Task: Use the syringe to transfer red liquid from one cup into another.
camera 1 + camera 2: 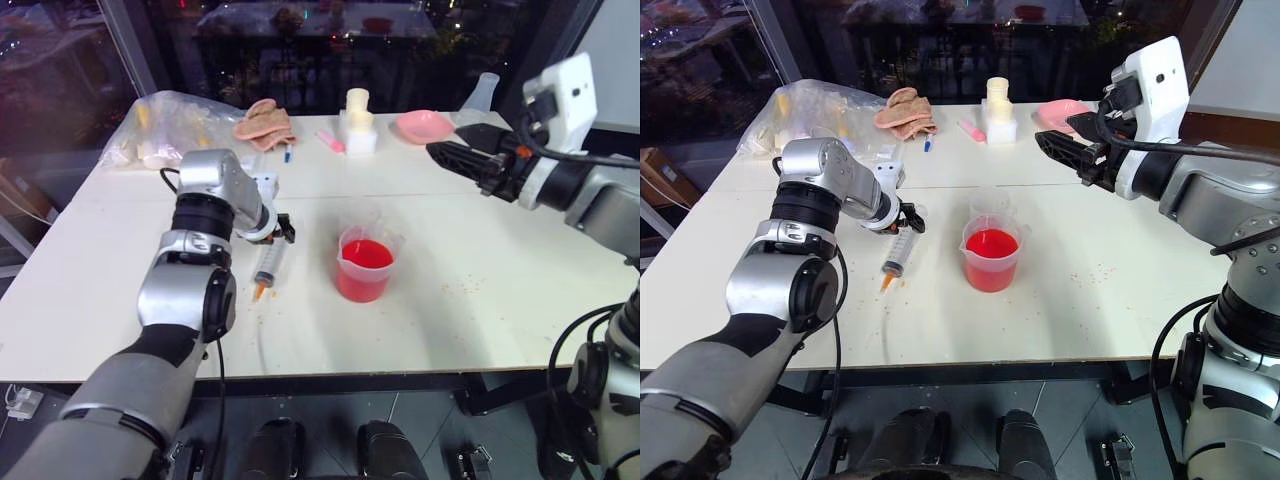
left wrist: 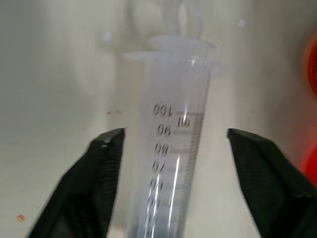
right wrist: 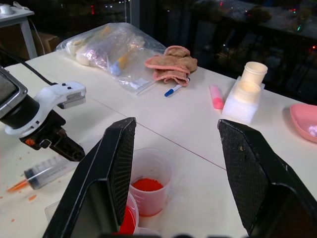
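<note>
The syringe [image 1: 267,267] lies flat on the white table [image 1: 480,290], its orange tip toward the front edge and its barrel looking clear. My left gripper [image 2: 176,134] hangs just over its plunger end, open, with one finger on each side of the barrel and neither touching it. To the right stands the beaker [image 1: 365,265] of red liquid [image 1: 366,254]. Just behind it is the clear cup [image 3: 151,179], with a little red at its bottom. My right gripper [image 3: 176,124] is held high over the table's right side, open and empty.
Along the far edge are a plastic bag [image 1: 165,125], a pink cloth [image 1: 265,122], a blue-capped pen [image 1: 288,152], a pink marker [image 1: 330,142], a white block with cream cups [image 1: 358,125], a pink bowl [image 1: 425,125] and a clear flask [image 1: 483,95]. Orange specks dot the table.
</note>
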`<state>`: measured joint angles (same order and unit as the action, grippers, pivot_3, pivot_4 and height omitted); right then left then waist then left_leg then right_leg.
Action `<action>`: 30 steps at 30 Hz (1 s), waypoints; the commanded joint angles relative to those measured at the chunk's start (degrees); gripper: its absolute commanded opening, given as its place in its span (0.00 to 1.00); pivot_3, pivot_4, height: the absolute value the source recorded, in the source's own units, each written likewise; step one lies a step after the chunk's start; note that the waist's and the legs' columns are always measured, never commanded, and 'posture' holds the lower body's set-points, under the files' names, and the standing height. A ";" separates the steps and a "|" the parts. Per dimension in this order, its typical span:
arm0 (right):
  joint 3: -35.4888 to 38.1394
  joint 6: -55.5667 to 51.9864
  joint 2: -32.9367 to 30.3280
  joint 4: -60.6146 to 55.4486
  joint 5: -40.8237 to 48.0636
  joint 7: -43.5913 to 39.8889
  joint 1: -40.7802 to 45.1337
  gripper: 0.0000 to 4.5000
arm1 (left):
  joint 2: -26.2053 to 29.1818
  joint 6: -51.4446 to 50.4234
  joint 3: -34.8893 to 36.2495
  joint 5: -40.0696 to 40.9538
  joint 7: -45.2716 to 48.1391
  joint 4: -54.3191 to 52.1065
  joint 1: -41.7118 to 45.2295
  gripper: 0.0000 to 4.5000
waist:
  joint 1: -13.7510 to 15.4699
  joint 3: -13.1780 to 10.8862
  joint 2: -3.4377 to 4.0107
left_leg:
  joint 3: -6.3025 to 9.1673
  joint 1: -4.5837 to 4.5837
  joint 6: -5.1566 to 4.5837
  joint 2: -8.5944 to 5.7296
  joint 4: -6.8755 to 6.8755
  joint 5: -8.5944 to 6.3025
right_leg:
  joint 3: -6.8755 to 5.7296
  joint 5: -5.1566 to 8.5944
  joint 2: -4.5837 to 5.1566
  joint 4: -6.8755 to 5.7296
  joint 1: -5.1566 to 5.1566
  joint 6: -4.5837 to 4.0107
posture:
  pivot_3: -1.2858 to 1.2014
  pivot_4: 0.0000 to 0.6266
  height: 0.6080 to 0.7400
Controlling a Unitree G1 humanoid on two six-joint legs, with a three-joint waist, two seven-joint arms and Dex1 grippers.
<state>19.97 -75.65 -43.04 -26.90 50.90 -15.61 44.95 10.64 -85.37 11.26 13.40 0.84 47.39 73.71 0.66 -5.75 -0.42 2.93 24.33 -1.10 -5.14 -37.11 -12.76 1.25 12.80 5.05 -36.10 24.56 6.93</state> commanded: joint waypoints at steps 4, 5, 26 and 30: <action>1.22 0.56 -1.38 -1.37 0.48 -0.20 0.38 0.61 | 1.00 -3.66 2.62 -0.28 0.15 -5.78 1.02 0.99 | -0.07 0.06 0.00 | 0.00 0.00 -0.01 0.00 0.00 -0.01 | 0.00 0.00 0.00 -0.01 0.01 0.00 | 0.52 0.00 1.00; 1.11 0.63 -1.55 -1.29 0.58 -0.48 0.36 0.61 | 1.43 -3.41 1.62 0.36 1.52 -8.17 0.41 0.99 | -0.07 0.10 0.01 | 0.00 0.00 -0.01 0.00 0.00 -0.01 | 0.00 0.00 0.00 -0.01 0.01 0.00 | 0.52 0.00 1.00; -9.81 13.70 -18.72 -3.08 -0.75 -30.70 -10.58 0.61 | 16.86 -6.46 5.02 16.87 20.08 -69.09 -26.62 0.99 | -0.28 1.12 0.02 | -0.10 -0.06 -0.16 0.05 -0.04 -0.13 | 0.07 0.01 -0.01 0.05 -0.04 -0.02 | 0.52 0.00 1.00; -13.01 16.36 -19.51 -2.25 -3.42 -33.36 -11.36 0.61 | 18.68 -7.13 8.08 21.55 21.97 -77.38 -34.71 0.99 | -0.34 1.30 0.06 | -0.10 -0.08 -0.15 0.06 -0.02 -0.13 | 0.07 0.02 -0.01 0.05 -0.04 -0.04 | 0.52 0.00 1.00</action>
<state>7.06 -61.05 -61.71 -29.15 48.79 -47.87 33.41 28.46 -92.02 17.27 32.76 21.75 -26.02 39.77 0.32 -4.44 -0.36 2.83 24.25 -1.25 -5.07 -37.12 -12.89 1.32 12.82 5.03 -36.05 24.52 6.89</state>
